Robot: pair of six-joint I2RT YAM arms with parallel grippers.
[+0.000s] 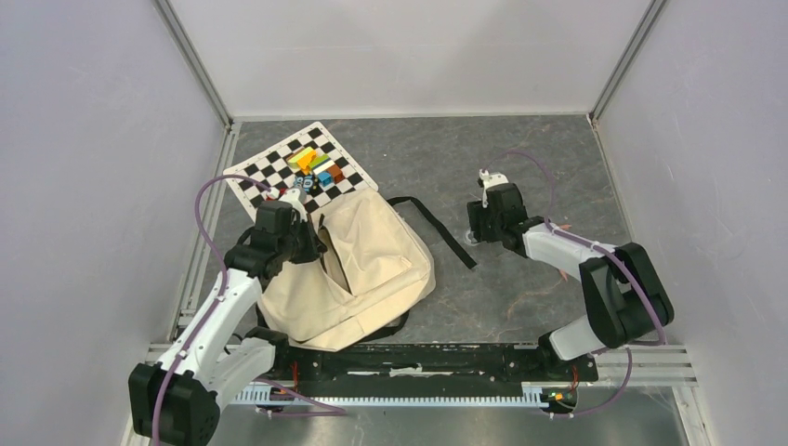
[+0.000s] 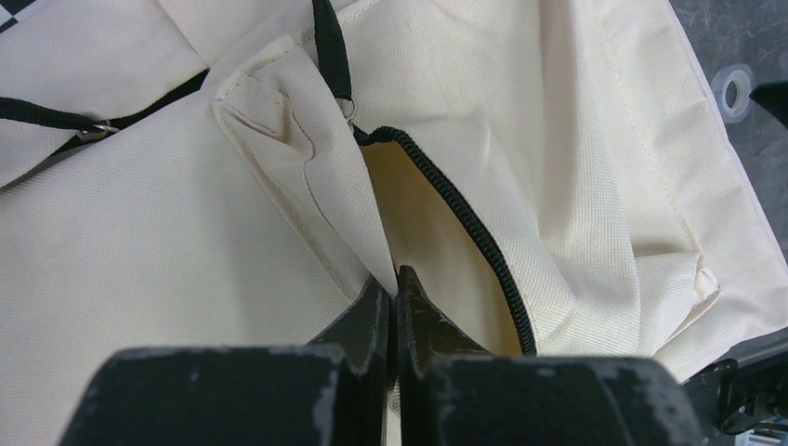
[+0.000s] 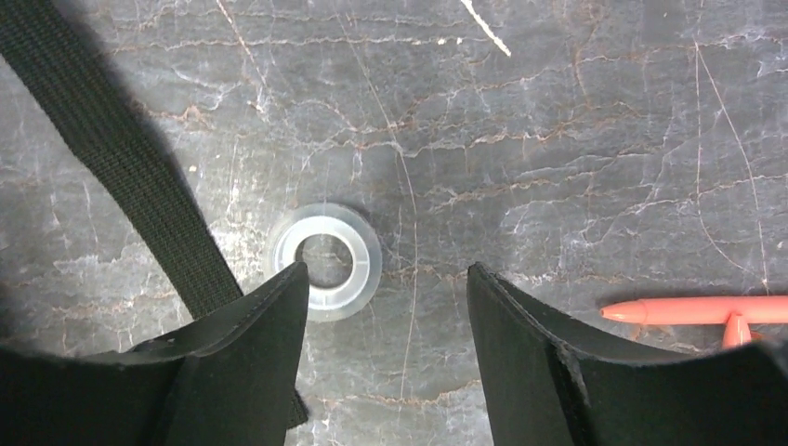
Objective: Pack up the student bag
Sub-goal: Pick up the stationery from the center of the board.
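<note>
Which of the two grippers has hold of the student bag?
The left gripper: its jaws are shut on cream fabric of the student bag, beside the zipper. The right gripper is open over a clear ring on the table.

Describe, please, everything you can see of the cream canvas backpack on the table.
The cream canvas backpack lies slumped on the left half of the dark marbled table. Its woven fabric is creased; the black zipper stands open on a cream inside. A black strap trails right across the table. Its far edge overlaps the black-and-white checkered board. The left gripper is shut, pinching fabric beside the opening.
</note>
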